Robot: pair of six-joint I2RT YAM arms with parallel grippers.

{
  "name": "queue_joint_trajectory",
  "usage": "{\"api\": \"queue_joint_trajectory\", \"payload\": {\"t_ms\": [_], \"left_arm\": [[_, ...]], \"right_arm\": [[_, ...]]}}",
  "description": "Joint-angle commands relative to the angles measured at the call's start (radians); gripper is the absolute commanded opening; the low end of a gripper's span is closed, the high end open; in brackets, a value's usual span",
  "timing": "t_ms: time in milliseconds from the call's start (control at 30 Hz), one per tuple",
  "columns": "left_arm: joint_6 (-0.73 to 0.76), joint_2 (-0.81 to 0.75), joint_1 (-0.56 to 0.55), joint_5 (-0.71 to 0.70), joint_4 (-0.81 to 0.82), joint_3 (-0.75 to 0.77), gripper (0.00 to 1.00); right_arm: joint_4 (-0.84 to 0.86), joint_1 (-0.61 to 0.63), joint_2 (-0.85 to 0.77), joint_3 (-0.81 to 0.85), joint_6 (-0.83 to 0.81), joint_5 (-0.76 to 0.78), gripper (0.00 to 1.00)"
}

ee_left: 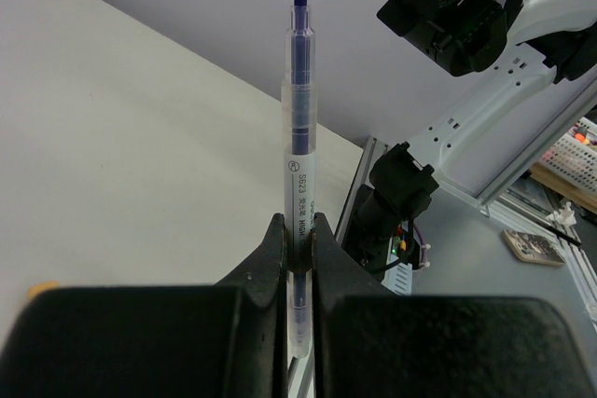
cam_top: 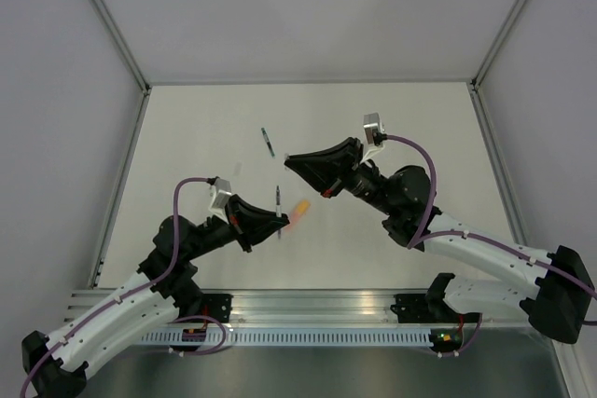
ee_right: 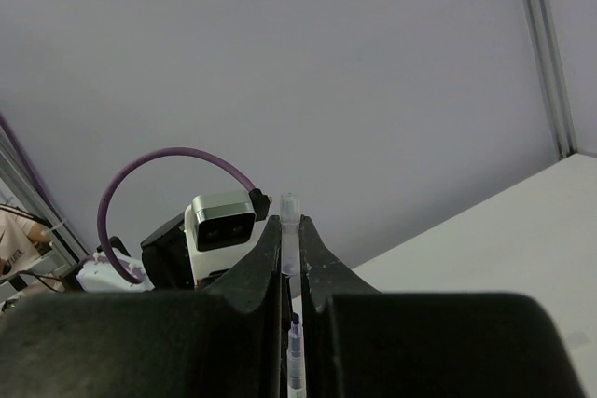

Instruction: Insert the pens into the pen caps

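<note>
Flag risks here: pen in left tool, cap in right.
The left tool grips the clear pen low, so its long free end may tilt under push. The right tool hides most of the clear cap, so aim could be off. The orange piece lies well below the left tool; unlikely to get knocked.

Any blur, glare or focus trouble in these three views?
Top external: even light, faint shadows, stubby orange cylinder glows, smeared. Left wrist: clear plastic violet-tipped pen sharp, print readable. Right wrist: short clear plastic tube low-contrast against grey wall.
</note>
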Motion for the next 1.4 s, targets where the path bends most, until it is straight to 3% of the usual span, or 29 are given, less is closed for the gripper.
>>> {"api": "queue_joint_trajectory", "payload": {"t_ms": [0,1367], "left_arm": [[0.008,-0.013,-0.003,0.013,0.037,-0.005,0.02],[0.018,-0.064,-0.003,-0.041,-0.005,-0.004,0.02]], "right_arm": [[0.099,0.017,0.018,-0.003,0.019,0.004,0.00],[0.231,0.108,0.120,-0.060,0.007,0.017,0.00]]}}
